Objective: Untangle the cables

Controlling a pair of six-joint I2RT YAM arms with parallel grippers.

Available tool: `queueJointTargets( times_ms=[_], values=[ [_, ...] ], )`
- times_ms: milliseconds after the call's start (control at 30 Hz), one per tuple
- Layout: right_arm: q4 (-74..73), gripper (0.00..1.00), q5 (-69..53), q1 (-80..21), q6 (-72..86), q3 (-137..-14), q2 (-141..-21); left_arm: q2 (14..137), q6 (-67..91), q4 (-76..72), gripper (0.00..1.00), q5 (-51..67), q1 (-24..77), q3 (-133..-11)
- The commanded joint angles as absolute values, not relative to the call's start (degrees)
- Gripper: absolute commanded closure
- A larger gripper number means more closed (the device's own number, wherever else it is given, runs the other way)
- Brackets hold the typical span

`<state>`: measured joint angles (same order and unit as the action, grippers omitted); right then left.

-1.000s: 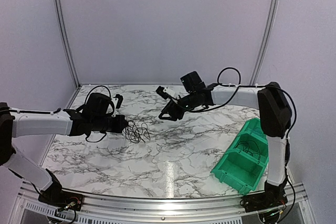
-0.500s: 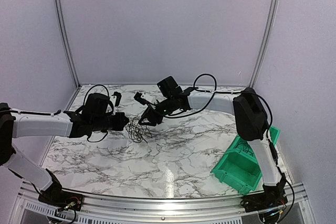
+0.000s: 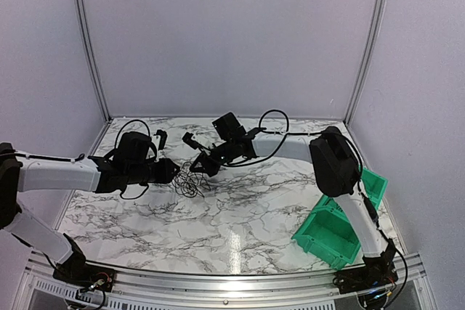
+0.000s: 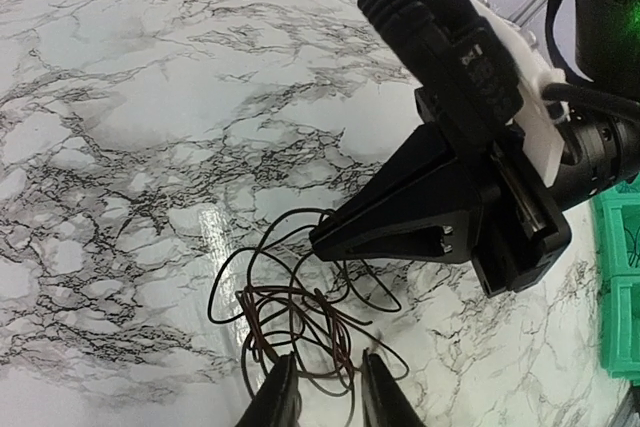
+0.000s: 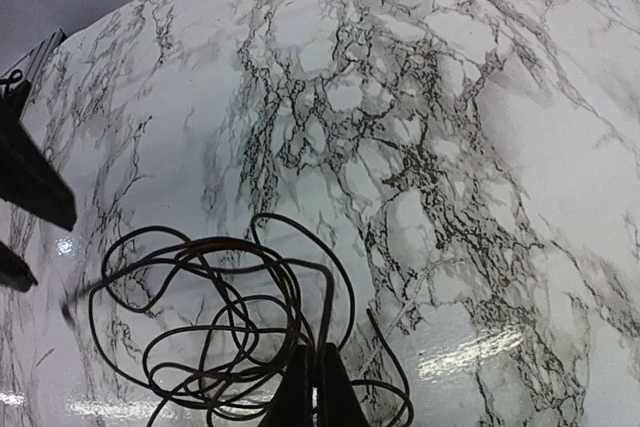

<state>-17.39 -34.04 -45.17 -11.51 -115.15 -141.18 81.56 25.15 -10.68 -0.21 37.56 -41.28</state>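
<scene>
Two grippers meet at one small tangle on the marble table (image 3: 254, 212); on the left side, the left gripper (image 4: 325, 395) is low over the surface with its fingers a little apart; none of the dark cables (image 4: 300, 312) pass through this gap, which is wider than the strands; the tangle lies on the table just in front of its fingertips; just beyond the tangle, the right gripper (image 4: 318, 238) reaches in from the right, its jaws pressed together on a strand at the far edge; well to the right of that gripper stands a green bin (image 3: 336, 231).
</scene>
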Motion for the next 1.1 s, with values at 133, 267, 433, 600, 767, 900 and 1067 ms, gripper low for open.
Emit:
queueJointTargets(
  times_ms=[133, 267, 433, 600, 767, 900, 1067],
  values=[
    [-12.84, 1.00, -34.89, -45.60, -8.66, -111.99, -133.05, 85.92, 27.27, -17.98, 0.61, -4.14, 37.88, -40.57],
    [-13.02, 1.00, -34.45, -45.83, -9.32, -110.78, -131.39, 90.19, 29.20, -21.99, 0.65, -6.96, 37.79, -42.16],
    [-13.14, 1.00, -35.46, -45.95, -9.36, -109.41, -129.56, 95.42, 30.07, -25.46, 0.70, -9.40, 37.64, -44.62],
    [-14.45, 1.00, -37.12, -45.94, -9.59, -109.01, -127.52, 100.36, 32.55, -30.55, 0.72, -8.66, 37.27, -46.68],
    [-15.51, 1.00, -36.08, -45.92, -10.98, -107.97, -125.30, 101.97, 34.22, -32.16, 0.72, -6.86, 37.27, -46.63],
    [-16.52, 1.00, -32.51, -45.96, -12.97, -107.66, -125.51, 96.41, 34.22, -33.79, 0.66, -4.74, 37.27, -41.63],
    [-17.49, 1.00, -31.92, -45.97, -15.59, -107.56, -126.27, 88.06, 32.29, -33.78, 0.56, -1.09, 37.27, -37.61]
  ],
)
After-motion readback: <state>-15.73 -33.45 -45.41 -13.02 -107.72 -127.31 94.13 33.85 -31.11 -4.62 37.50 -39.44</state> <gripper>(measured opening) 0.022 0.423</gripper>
